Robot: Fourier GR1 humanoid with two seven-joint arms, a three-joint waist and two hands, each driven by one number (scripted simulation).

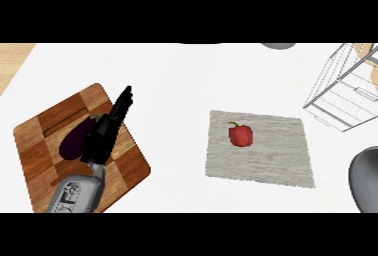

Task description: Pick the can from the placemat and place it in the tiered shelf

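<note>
White tabletop (184, 80) fills most of what I see, with a strip of light wood (13, 57) past its edge at 10 o'clock. At 8 o'clock lies a wooden cutting board (44, 135) with a dark eggplant (72, 144) on it. My left hand (103, 132) hangs over both, fingers straight and pressed together, holding nothing. Just past the middle, toward 4 o'clock, lies the grey placemat (273, 160). On its upper left part sits a red pepper (241, 135). The wire tiered shelf (336, 100) stands at 2 o'clock, close by the placemat.
</note>
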